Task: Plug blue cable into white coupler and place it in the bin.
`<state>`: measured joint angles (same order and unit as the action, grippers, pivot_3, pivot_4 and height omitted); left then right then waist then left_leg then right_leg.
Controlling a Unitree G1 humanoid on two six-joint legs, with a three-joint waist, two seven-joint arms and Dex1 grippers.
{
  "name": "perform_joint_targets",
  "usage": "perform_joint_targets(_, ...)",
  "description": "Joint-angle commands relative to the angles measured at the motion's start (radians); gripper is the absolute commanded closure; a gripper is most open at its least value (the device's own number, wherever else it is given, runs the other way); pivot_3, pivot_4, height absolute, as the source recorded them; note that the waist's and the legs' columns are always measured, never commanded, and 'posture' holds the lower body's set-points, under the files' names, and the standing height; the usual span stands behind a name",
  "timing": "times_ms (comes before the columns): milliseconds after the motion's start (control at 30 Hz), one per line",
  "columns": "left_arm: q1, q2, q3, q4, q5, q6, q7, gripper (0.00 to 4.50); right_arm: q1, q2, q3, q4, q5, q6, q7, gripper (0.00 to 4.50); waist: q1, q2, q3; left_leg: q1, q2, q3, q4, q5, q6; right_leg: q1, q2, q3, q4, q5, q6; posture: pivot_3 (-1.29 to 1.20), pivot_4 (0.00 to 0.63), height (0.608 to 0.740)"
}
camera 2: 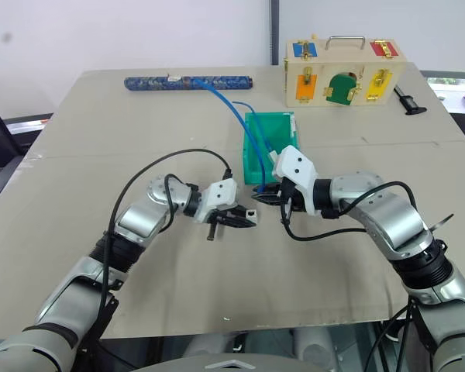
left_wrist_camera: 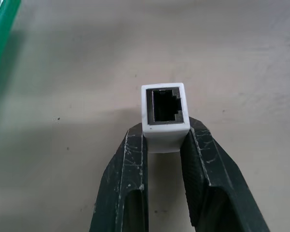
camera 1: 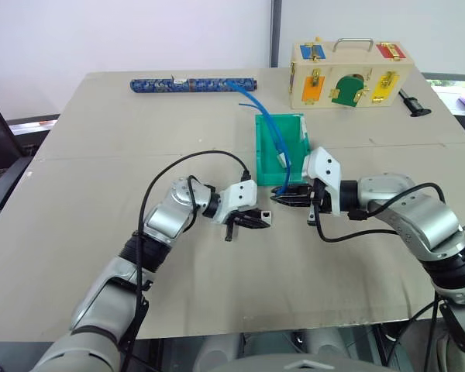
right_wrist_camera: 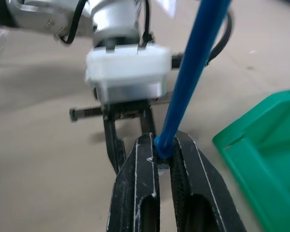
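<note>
Your left wrist view shows the white coupler clamped at the left pincer tips, its dark socket facing outward. Your right wrist view shows the right pincer closed on the blue cable near its end. From the head views, both arms meet over the table, pincers pointing at each other just in front of the bin.

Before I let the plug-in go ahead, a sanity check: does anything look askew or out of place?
Nothing stands out. The left gripper holds the white coupler squarely, socket unobstructed; the right gripper pinches the blue cable beside the bin.
</note>
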<state>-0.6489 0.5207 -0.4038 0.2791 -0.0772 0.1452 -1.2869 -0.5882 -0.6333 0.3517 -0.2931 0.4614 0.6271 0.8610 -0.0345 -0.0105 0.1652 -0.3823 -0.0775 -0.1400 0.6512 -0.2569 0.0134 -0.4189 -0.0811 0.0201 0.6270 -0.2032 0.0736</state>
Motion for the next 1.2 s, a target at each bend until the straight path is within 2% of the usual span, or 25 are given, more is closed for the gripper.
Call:
perform_joint_targets(33,-0.018,-0.009,-0.008,0.025,0.031,-0.034,0.001,4.14,-0.027,0.021,0.020,0.015,-0.046,-0.038,0.045,4.50,0.001,0.000,0.000,0.000,0.000,0.000,0.000,0.000,0.000,0.000,0.000,0.000,0.000,0.000,0.000,0.00,0.150,0.740)
perform_joint_targets(367,0.005,-0.023,-0.008,-0.005,0.054,-0.047,0.004,4.14,-0.050,0.088,0.085,0.140,-0.170,-0.090,0.120,4.50,0.004,0.000,0.000,0.000,-0.001,-0.002,0.001,0.000,0.001,0.000,0.000,-0.001,0.001,0.000,0.000,0.00,0.150,0.740)
perform_joint_targets(700,0.002,-0.031,-0.004,-0.019,0.060,-0.037,0.009,4.14,-0.056,0.071,0.125,0.200,-0.257,-0.097,0.202,4.50,0.005,0.000,-0.001,0.001,-0.004,-0.003,0.001,0.000,0.000,0.001,-0.001,-0.001,0.001,0.000,0.000,0.00,0.150,0.740)
perform_joint_targets(967,0.001,-0.042,-0.002,-0.025,0.062,-0.031,0.014,4.14,-0.090,0.103,0.179,0.297,-0.321,-0.118,0.250,4.50,0.007,-0.001,-0.002,0.002,-0.005,-0.004,0.001,0.000,0.000,0.002,-0.001,-0.002,0.002,0.000,0.001,0.00,0.150,0.740)
perform_joint_targets(1200,0.016,-0.045,0.003,-0.051,0.062,-0.012,0.028,4.14,-0.048,0.105,0.257,0.350,-0.411,-0.182,0.295,4.50,0.007,-0.001,-0.012,0.004,-0.005,-0.004,0.001,0.000,0.001,0.004,-0.001,-0.002,0.003,0.000,0.001,0.00,0.150,0.740)
